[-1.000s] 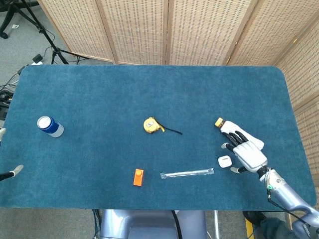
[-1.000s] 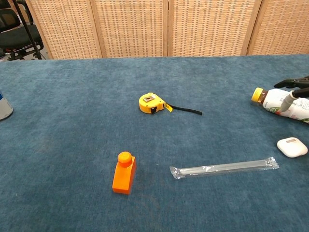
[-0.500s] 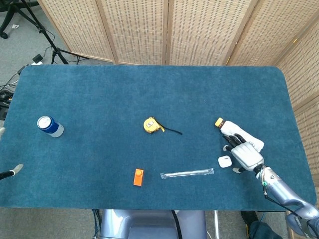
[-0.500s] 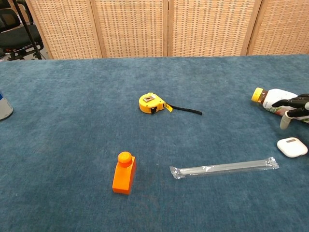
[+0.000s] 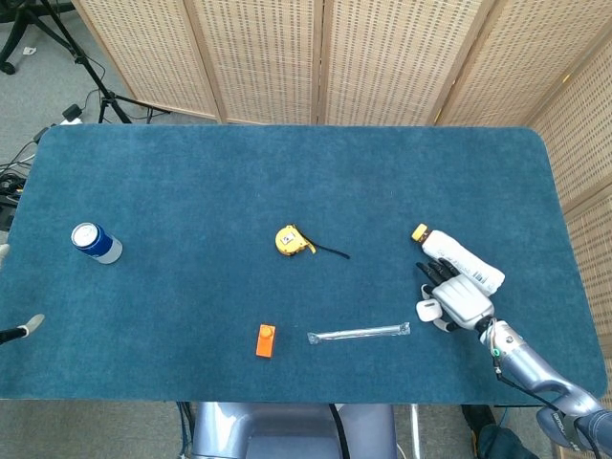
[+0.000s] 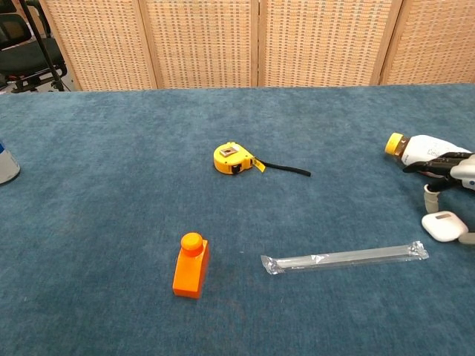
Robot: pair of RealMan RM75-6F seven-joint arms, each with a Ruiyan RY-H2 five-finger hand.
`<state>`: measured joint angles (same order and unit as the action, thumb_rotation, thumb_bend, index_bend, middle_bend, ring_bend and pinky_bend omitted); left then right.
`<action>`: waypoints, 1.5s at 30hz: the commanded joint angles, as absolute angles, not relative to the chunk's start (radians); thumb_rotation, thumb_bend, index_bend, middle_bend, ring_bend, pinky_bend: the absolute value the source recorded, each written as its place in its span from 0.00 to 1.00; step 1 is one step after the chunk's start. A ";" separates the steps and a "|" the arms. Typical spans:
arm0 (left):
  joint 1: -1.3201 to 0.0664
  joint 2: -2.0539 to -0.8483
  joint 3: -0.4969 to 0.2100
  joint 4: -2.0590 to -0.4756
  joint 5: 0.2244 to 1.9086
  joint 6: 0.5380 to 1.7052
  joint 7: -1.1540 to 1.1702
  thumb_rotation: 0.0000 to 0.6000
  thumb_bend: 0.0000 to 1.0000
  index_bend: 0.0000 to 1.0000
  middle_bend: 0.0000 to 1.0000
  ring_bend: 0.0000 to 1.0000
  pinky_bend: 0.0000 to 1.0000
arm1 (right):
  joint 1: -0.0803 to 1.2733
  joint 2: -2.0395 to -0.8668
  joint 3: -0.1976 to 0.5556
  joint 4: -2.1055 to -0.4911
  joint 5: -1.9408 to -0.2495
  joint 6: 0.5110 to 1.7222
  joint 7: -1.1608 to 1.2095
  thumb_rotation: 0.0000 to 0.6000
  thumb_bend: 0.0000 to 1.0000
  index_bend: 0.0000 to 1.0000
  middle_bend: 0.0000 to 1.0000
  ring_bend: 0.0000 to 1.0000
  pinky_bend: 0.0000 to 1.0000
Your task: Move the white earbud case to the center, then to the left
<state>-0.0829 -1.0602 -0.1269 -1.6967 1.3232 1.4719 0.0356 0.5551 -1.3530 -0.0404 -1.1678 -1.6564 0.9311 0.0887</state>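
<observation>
The white earbud case (image 5: 426, 309) (image 6: 444, 225) lies flat on the blue cloth at the right side, just past the right end of a clear plastic-wrapped straw (image 5: 359, 334) (image 6: 345, 258). My right hand (image 5: 459, 298) (image 6: 451, 169) hovers low over it, palm down. Its fingers are spread and come down on both sides of the case, very close to it, without a clear grip. Of my left hand (image 5: 24, 330) only pale fingertips show at the far left edge of the head view, spread apart with nothing in them.
A white bottle with a yellow cap (image 5: 457, 257) (image 6: 418, 148) lies right behind my right hand. A yellow tape measure (image 5: 291, 240) (image 6: 234, 158) sits mid-table, an orange block (image 5: 266, 339) (image 6: 191, 265) near the front, a blue can (image 5: 94, 241) far left. The table's right edge (image 5: 574, 277) is close.
My right hand has come down over the earbud case, so its fingers now bracket it. The case has shifted slightly left. The left hand has stayed put.
</observation>
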 commanded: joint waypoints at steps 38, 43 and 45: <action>-0.098 -0.989 -0.140 -1.653 1.284 1.376 -0.174 1.00 0.00 0.00 0.00 0.00 0.00 | 1.156 -1.857 0.303 -1.522 -0.396 1.114 -0.978 1.00 0.04 0.17 0.00 0.00 0.00; -0.104 -0.990 -0.140 -1.646 1.278 1.361 -0.175 1.00 0.00 0.00 0.00 0.00 0.00 | 1.154 -1.826 0.320 -1.560 -0.462 1.147 -0.955 1.00 0.00 0.00 0.00 0.00 0.00; -0.108 -0.993 -0.138 -1.645 1.279 1.355 -0.167 1.00 0.00 0.00 0.00 0.00 0.00 | 1.145 -1.781 0.325 -1.614 -0.503 1.167 -0.949 1.00 0.00 0.00 0.00 0.00 0.00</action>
<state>-0.1068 -0.9921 -0.1384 -1.6455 1.2787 1.3567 -0.1689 1.1516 -1.8229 0.3183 -1.5658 -0.4611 1.1427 -0.9570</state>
